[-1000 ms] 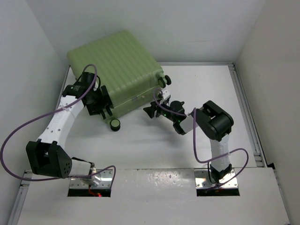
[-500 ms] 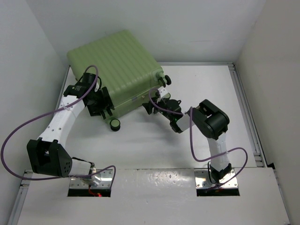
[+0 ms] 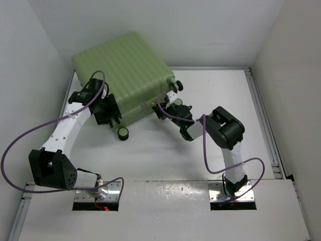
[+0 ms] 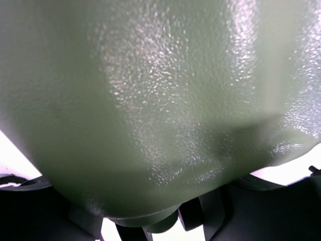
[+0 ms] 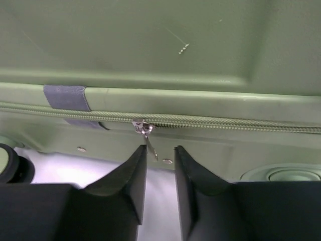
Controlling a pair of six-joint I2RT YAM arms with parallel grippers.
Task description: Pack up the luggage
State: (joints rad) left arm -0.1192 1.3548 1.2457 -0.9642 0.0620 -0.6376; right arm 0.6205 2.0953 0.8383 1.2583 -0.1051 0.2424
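The luggage [image 3: 125, 70] is a large light green ribbed suitcase lying closed at the back left of the table. My right gripper [image 3: 161, 108] is at its near side. In the right wrist view the gripper [image 5: 160, 150] is open by a narrow gap, and the small metal zipper pull [image 5: 150, 143] hangs between the fingertips, close to the left one, with nothing pinched. My left gripper [image 3: 107, 111] is against the suitcase's near left corner. In the left wrist view the green shell [image 4: 160, 90] fills the frame and the fingers [image 4: 220, 211] are dark shapes below; their contact is hidden.
Black-and-green wheels stick out of the suitcase at the near corner [image 3: 122, 132] and the right corner [image 3: 176, 86]. A grey fabric patch [image 5: 65, 97] crosses the zipper seam left of the pull. White walls close in the table on the left, back and right.
My right gripper has moved left up to the suitcase's side, and its jaws have narrowed around the zipper pull. The left arm has barely moved.
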